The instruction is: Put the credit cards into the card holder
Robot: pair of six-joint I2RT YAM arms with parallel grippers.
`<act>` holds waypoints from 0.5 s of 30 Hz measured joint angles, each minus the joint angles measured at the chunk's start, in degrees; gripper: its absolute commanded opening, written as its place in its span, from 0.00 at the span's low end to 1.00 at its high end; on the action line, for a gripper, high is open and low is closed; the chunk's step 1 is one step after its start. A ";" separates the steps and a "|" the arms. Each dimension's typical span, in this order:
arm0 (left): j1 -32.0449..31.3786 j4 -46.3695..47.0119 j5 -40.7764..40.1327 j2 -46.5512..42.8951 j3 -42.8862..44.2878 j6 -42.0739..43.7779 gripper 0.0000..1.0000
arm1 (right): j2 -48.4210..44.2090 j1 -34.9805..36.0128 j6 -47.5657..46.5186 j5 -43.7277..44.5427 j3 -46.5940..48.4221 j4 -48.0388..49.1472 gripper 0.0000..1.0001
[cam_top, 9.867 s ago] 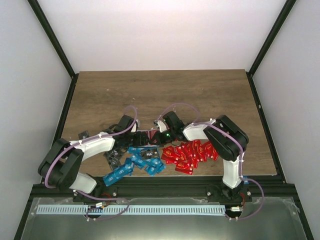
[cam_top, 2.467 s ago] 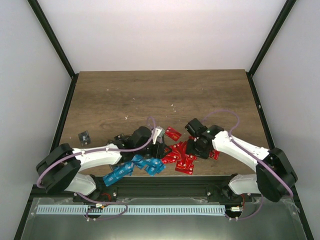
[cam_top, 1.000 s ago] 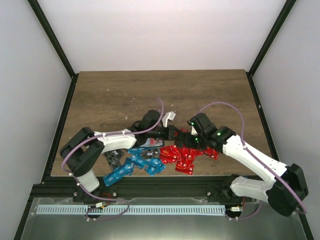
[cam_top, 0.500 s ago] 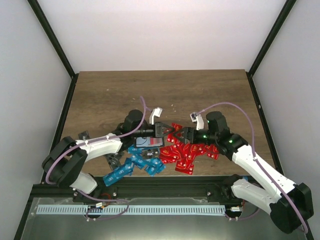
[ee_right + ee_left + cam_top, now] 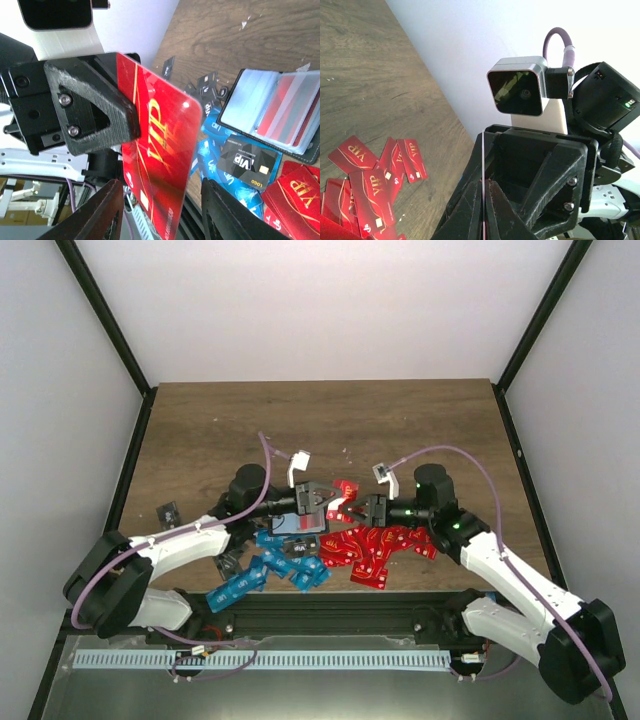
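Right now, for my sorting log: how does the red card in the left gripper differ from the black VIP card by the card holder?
Colour: the red card is glossy red, the black card dark with pale lettering. Pose: the red card stands on edge in the air, pinched in the left gripper; the black card lies flat and free on blue cards beside the open card holder. Both read VIP and share one shape.
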 measured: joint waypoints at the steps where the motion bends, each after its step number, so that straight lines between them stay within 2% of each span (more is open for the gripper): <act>1: 0.00 0.37 0.00 0.00 -0.15 -0.26 0.04 | 0.00 0.00 0.68 -0.68 -0.68 1.33 0.37; 4: 0.00 1.25 0.02 0.00 -0.81 -0.79 0.04 | 0.02 -0.02 2.12 -2.54 -2.23 4.15 0.25; 8: 0.07 1.84 0.04 -0.09 -1.22 -1.20 0.04 | 0.31 -0.11 4.02 -4.11 -2.95 6.86 0.02; 11: 0.26 2.21 -0.20 -0.39 -1.46 -1.29 0.07 | 0.46 -0.33 4.68 -5.33 -3.21 8.48 0.01; 13: 0.35 2.56 -0.17 -0.52 -1.66 -1.33 0.19 | 0.63 -0.33 5.16 -5.75 -3.21 8.98 0.01; 15: 0.37 2.56 -0.70 -0.72 -2.08 -1.18 0.41 | 0.96 -0.33 5.20 -6.19 -3.21 9.81 0.01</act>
